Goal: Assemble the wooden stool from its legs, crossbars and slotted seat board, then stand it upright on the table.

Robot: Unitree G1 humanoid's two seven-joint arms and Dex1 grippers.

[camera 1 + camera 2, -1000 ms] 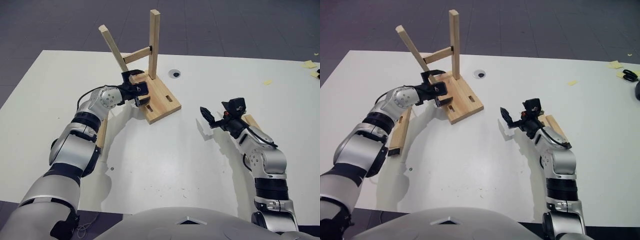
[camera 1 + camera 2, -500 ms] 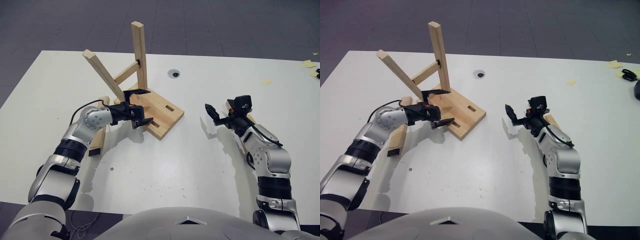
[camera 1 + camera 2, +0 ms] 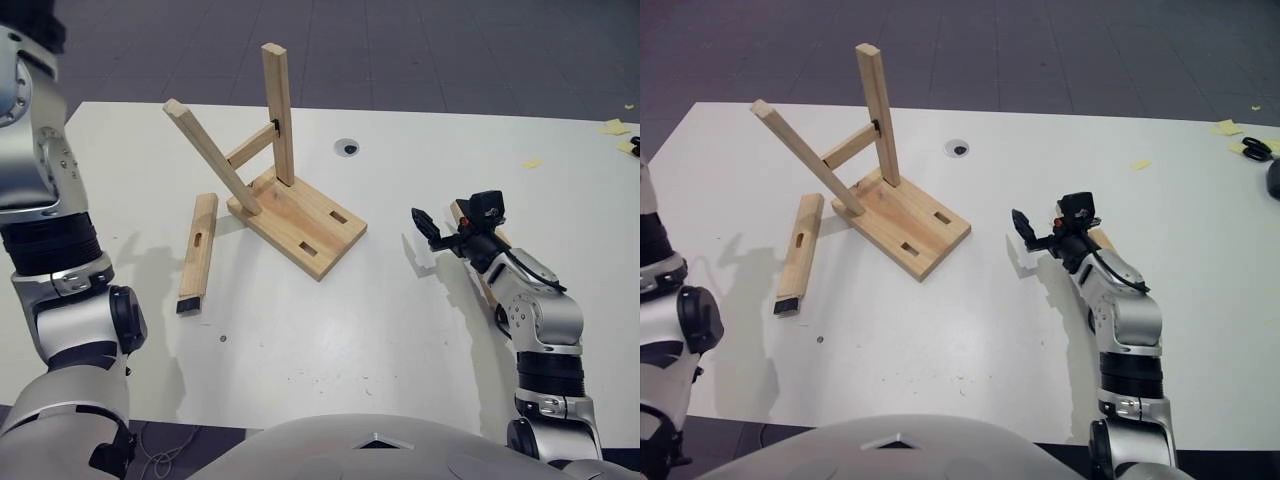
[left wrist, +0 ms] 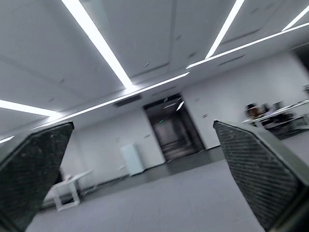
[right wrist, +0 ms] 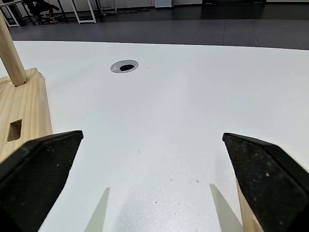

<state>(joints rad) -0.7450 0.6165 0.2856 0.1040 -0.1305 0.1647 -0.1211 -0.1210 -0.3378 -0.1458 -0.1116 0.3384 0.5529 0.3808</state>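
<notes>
The slotted seat board (image 3: pixel 300 225) lies flat on the white table (image 3: pixel 330 330). Two legs (image 3: pixel 280 110) stand up from its far end, joined by a crossbar (image 3: pixel 252 148). A loose slotted leg (image 3: pixel 197 250) lies just left of the board. My left arm is raised at the table's left edge; my left gripper (image 4: pixel 143 124) is open, pointing up at the ceiling with nothing between its fingers. My right gripper (image 3: pixel 425 226) rests low over the table right of the board, open and empty. Another wooden piece (image 3: pixel 459 210) lies under the right forearm, also seen beside one finger (image 5: pixel 247 212).
A round cable hole (image 3: pixel 348 148) sits in the table behind the board. Yellow paper scraps (image 3: pixel 619 128) lie near the far right corner. The table's front half between the arms is bare white surface.
My left gripper let go of the seat board and the arm swung up and away to the left. The board with its legs shifted earlier and now rests still. The right arm barely moved.
</notes>
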